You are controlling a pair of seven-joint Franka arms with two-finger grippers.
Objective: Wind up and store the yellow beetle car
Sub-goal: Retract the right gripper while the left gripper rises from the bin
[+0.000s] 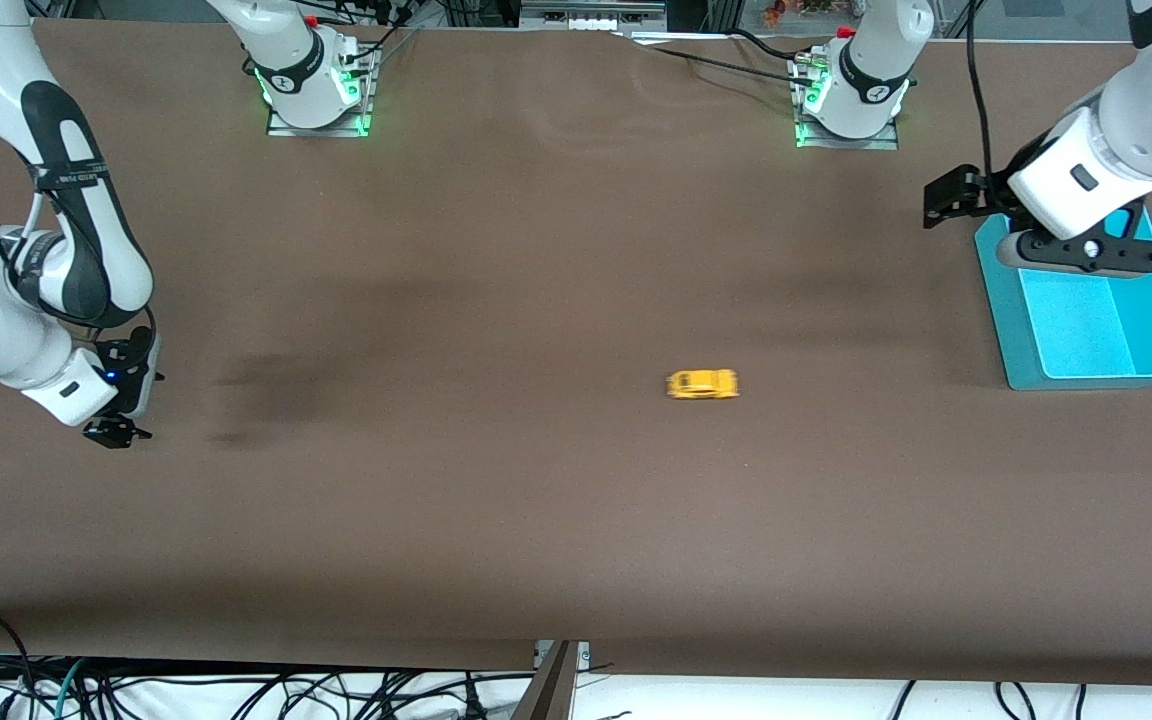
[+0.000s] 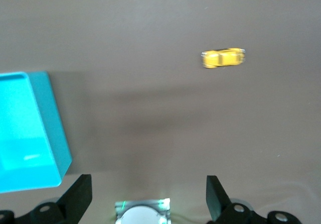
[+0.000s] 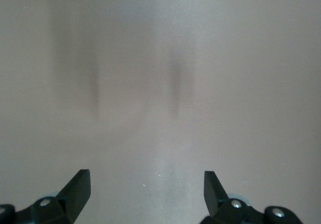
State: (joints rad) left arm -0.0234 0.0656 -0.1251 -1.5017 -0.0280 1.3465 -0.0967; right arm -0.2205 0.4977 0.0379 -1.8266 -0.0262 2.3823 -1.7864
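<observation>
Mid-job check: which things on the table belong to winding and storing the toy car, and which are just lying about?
Job:
- small yellow beetle-shaped toy car, on the brown table
- open-topped cyan plastic bin, under the open left gripper
- open right gripper, waiting

Lying about:
- nothing else

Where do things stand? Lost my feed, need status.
Both claws open, empty: left claw over the blue bin, right claw waiting at its end. Yellow beetle car alone mid-table. Nothing in the way.
</observation>
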